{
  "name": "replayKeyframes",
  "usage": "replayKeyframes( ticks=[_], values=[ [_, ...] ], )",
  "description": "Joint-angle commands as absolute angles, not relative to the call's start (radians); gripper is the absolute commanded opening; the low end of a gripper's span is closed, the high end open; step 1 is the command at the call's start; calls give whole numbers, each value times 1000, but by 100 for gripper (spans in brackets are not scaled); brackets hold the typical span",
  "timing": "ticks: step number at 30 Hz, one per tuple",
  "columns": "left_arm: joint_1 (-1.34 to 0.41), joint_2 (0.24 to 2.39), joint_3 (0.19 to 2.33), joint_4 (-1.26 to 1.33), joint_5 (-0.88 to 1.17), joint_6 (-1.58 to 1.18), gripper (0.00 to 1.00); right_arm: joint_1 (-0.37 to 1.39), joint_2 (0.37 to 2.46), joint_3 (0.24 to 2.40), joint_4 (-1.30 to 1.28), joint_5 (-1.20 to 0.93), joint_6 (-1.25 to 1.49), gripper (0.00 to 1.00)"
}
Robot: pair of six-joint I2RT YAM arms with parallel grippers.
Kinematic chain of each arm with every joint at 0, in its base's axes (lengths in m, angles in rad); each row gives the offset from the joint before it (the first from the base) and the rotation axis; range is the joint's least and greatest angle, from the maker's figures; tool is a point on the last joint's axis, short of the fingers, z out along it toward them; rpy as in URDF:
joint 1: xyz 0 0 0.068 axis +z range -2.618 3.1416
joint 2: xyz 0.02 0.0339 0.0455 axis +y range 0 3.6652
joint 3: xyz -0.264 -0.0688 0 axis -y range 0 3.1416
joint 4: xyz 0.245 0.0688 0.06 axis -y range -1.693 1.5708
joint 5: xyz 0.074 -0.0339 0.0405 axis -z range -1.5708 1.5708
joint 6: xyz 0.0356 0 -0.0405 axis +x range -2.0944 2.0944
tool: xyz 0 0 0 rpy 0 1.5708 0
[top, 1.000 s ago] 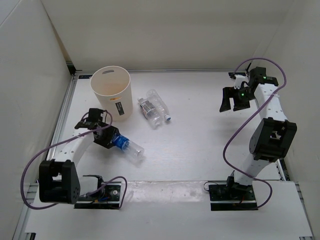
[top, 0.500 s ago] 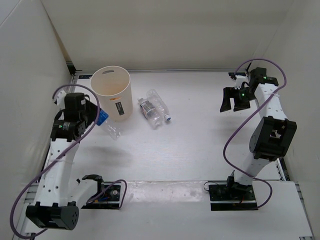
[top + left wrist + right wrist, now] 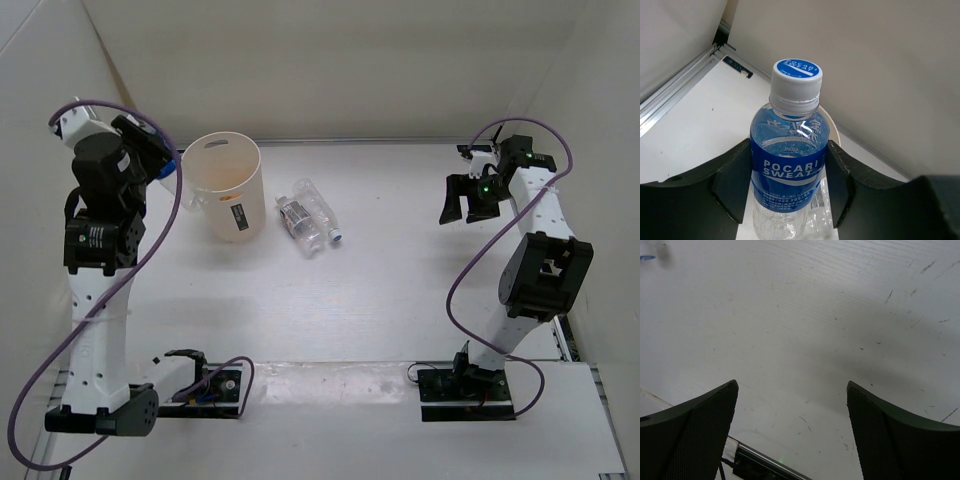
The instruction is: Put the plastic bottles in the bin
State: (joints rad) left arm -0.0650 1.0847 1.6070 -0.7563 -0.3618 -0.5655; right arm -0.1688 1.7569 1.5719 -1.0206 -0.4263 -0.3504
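Left gripper [image 3: 789,165] clamps the Pocari Sweat bottle [image 3: 790,175] — we centre it over the upper-left bin [image 3: 215,215] before releasing; right gripper [image 3: 791,390] spread.

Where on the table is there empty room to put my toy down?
The wide middle of the table, between the two lying bottles and the right gripper, is bare. So is the strip in front of the bin. The back left is crowded: bin, bottles, and the left gripper holding a blue-label bottle.

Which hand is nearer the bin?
Left. The left hand, gripping a bottle, is beside the bin; the right hand hangs open far across the table.
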Motion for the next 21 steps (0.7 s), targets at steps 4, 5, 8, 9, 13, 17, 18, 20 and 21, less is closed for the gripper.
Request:
replayKeyframes(
  ticks=[4, 5, 8, 9, 13, 17, 18, 20, 21],
  values=[
    [-60, 1227, 1704, -621, -342, -523, 48, -172, 1755, 1575, -1014, -448, -345, 90],
    [-60, 1261, 1745, -609, -327, -526, 48, -175, 1753, 1581, -1012, -448, -344, 90],
    [-61, 1353, 1819, -604, -298, -529, 48, -179, 1753, 1592, -1017, -451, -341, 90],
    [-60, 1382, 1830, -606, -288, -531, 48, -183, 1755, 1594, -1017, -451, -341, 90],
    [-64, 1479, 1919, -684, -259, -548, 48, -192, 1755, 1597, -1015, -454, -339, 90],
    [-66, 1494, 1908, -707, -262, -572, 48, -219, 1755, 1604, -1046, -527, -348, 90],
    [-66, 1505, 1913, -719, -264, -577, 48, -219, 1761, 1612, -1063, -534, -348, 90],
    [-66, 1517, 1924, -738, -267, -586, 48, -216, 1764, 1626, -1078, -543, -357, 90],
    [-64, 1522, 1936, -755, -265, -592, 50, -216, 1764, 1631, -1083, -548, -365, 90]
  ],
)
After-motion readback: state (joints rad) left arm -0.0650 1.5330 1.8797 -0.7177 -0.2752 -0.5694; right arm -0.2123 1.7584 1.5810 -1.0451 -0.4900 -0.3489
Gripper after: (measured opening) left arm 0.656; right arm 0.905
